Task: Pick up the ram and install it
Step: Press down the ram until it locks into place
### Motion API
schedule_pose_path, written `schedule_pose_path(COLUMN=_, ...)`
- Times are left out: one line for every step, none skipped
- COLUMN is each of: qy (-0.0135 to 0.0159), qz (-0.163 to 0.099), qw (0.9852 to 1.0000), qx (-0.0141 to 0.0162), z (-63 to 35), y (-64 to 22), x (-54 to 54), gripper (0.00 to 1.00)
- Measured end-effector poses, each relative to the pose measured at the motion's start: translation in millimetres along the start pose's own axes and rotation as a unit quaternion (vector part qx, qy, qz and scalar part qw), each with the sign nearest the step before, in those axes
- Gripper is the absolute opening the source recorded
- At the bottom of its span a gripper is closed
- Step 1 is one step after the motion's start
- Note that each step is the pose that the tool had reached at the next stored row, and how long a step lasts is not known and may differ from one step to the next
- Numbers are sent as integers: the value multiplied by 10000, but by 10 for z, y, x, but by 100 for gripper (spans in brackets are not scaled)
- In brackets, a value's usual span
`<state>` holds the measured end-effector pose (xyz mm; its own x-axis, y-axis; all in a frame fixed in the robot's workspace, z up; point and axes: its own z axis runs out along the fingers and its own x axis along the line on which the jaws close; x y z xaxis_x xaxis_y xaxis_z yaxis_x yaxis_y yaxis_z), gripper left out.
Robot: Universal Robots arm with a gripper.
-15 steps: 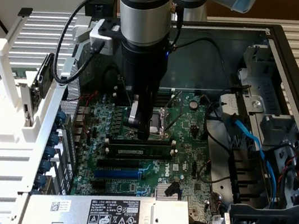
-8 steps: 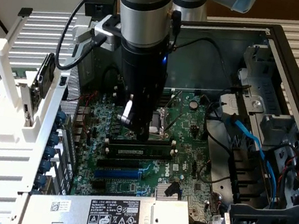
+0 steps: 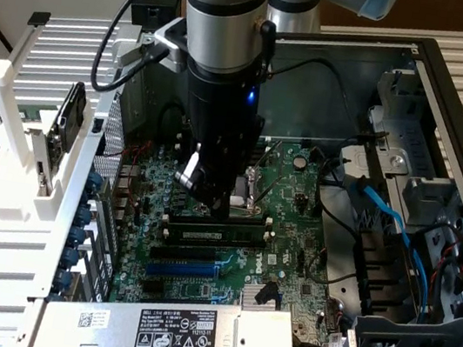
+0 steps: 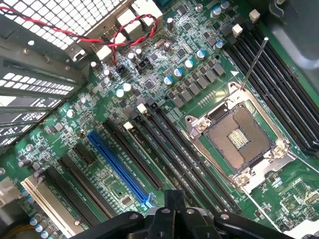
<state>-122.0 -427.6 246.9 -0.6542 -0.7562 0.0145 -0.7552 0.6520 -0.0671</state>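
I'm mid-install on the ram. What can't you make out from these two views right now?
- Exterior view: the gripper covers the socket area and the top edge of the ram, so full seating is unclear.
- Exterior view: the slot's end clips are too small to read as latched or open.
- Wrist view: the gripper is cut off by the frame edge; fingertip contact is hidden.
- Wrist view: I cannot tell which slot holds the ram.

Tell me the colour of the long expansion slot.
Blue. The expansion slot shows best in the wrist view.
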Motion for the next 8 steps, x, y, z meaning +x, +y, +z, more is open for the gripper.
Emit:
schedule_pose_path(qy=3, qz=48, qw=10000, qx=-1, z=-1, y=0, x=0, gripper=11)
schedule_pose_path(qy=4, qz=79, qw=10000, qx=-1, z=-1, y=0, x=-1, gripper=11)
schedule_pose_path(qy=8, qz=106, qw=9999, qx=-1, z=-2, y=1, x=-2, gripper=11)
schedule_pose_path(qy=11, qz=145, qw=9999, qx=0, z=-2, y=1, x=-2, gripper=11)
schedule_pose_path(qy=15, qz=185, qw=9998, qx=0, z=-2, y=1, x=-2, gripper=11)
schedule_pose_path(qy=18, qz=228, qw=9997, qx=1, z=-2, y=1, x=-2, gripper=11)
schedule_pose_path(qy=25, qz=315, qw=9995, qx=1, z=-2, y=1, x=-2, gripper=11)
schedule_pose_path(qy=30, qz=363, qw=9993, qx=0, z=-2, y=2, x=-2, gripper=11)
